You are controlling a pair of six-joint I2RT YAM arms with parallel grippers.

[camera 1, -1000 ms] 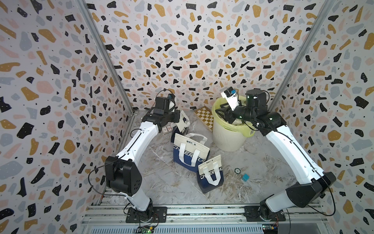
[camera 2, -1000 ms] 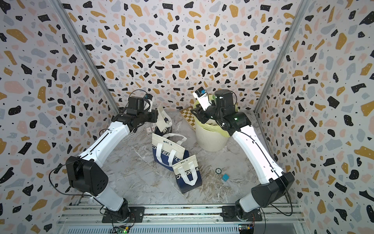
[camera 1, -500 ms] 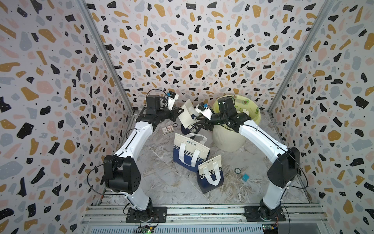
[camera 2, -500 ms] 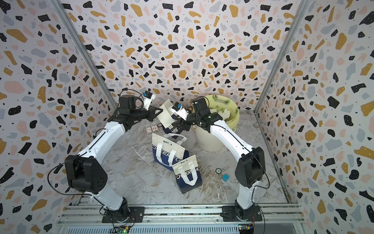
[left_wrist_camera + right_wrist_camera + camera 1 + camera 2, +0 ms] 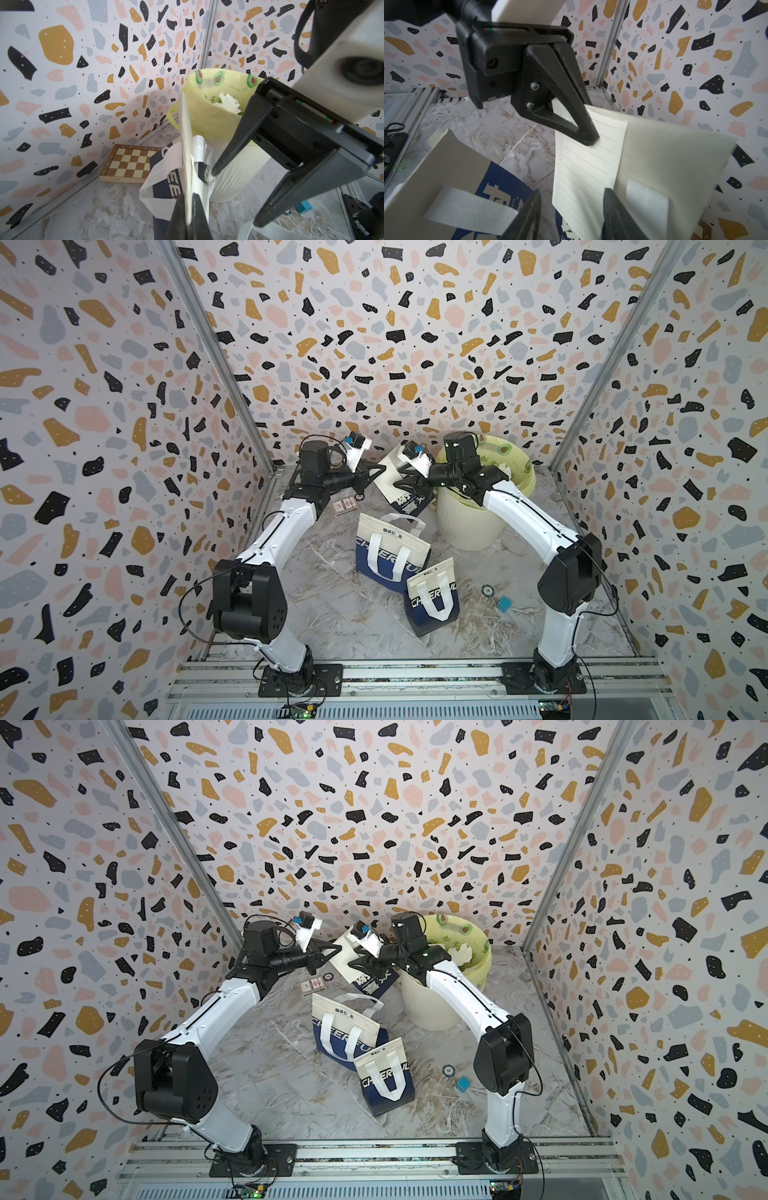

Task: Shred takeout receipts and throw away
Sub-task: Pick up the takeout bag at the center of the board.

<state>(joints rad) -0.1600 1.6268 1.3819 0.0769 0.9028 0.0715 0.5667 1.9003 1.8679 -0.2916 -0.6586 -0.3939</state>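
Clamping lined sheet [image 5: 587,166], left gripper [image 5: 588,141]; right gripper [image 5: 572,192] spread astride free edge

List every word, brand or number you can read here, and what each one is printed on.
"CHEERFUL": front tote bag.
"CHEERFU", its end hidden: middle tote bag.
"avocado", seen upside down: bin liner.
Too small to read: the small print atop both totes, the red-and-white card, the round token.
No words: lined sheet, only rules and checkboxes.

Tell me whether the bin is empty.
No, ragged white paper scraps lie inside the yellow-lined bin.
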